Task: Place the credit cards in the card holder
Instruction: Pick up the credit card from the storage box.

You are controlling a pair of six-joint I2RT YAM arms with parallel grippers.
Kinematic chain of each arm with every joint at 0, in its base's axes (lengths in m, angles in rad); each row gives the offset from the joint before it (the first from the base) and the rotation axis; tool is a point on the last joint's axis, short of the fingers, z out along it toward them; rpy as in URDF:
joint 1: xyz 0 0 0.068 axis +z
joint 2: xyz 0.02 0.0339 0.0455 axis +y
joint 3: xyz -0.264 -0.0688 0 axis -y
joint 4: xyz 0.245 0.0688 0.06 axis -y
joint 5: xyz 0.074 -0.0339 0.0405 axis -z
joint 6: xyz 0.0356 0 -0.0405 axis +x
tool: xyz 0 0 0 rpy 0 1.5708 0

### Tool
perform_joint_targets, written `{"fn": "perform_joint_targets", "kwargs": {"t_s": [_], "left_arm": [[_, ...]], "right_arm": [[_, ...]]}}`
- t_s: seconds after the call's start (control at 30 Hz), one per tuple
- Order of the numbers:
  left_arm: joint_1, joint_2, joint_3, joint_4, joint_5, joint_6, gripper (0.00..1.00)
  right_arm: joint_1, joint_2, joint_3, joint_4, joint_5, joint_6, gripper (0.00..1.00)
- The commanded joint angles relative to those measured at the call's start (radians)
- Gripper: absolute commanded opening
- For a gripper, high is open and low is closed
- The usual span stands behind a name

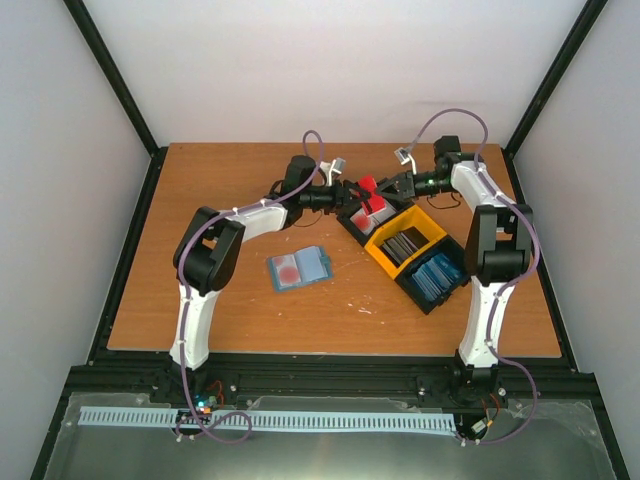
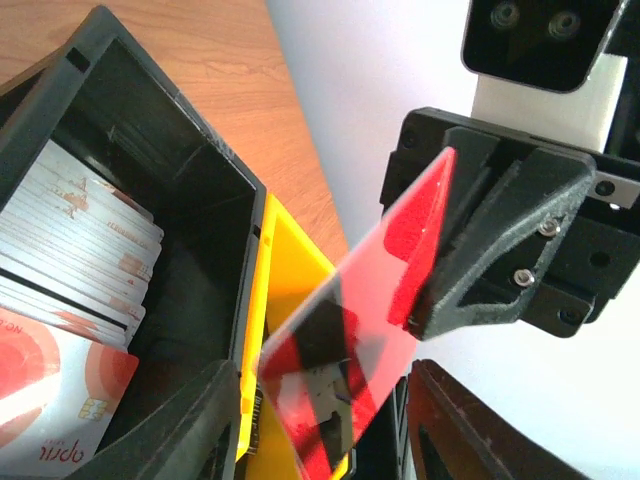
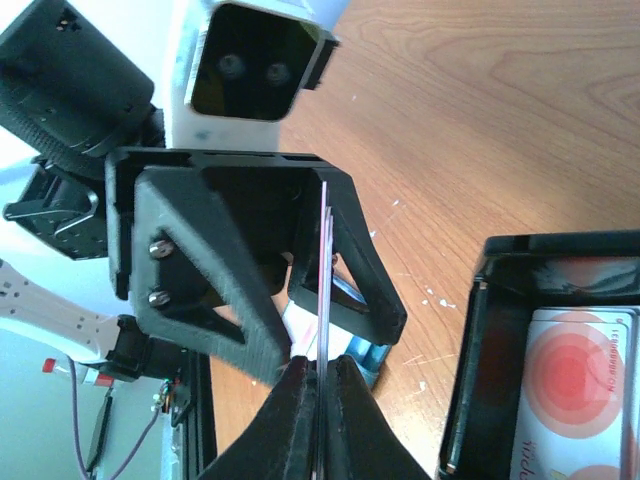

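As the right claw [image 3: 322, 375] pinches a red card [image 2: 400, 260] inside the spread left claw [image 2: 325, 425], the open holder [image 1: 298, 267] awaits it on the desk [image 1: 166, 320].

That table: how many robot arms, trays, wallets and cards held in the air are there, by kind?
arms: 2 (left arm, right arm)
trays: 3
card holder: 1
red card held up: 1
Total: 7

Bright even light; close wrist views seem slightly soft.
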Motion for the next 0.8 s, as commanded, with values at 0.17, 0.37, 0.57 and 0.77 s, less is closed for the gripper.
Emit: {"fn": "perform_joint_targets", "kwargs": {"t_s": [0.17, 0.37, 0.57, 0.77], "left_arm": [[0.029, -0.015, 0.052, 0.052, 0.039, 0.007, 0.19], [0.045, -0.054, 0.016, 0.102, 0.054, 0.004, 0.01], [0.07, -0.126, -0.028, 0.146, 0.064, -0.002, 0.01], [0.083, -0.197, -0.045, 0.169, 0.071, 0.0, 0.01]], "right_arm": [[-0.006, -0.066, -0.035, -0.005, -0.083, -0.039, 0.03], [-0.005, -0.085, -0.039, -0.029, -0.119, -0.081, 0.2], [-0.006, -0.15, -0.1, 0.01, -0.151, -0.124, 0.45], [-0.006, -0.154, -0.093, -0.03, -0.16, -0.161, 0.45]]}}
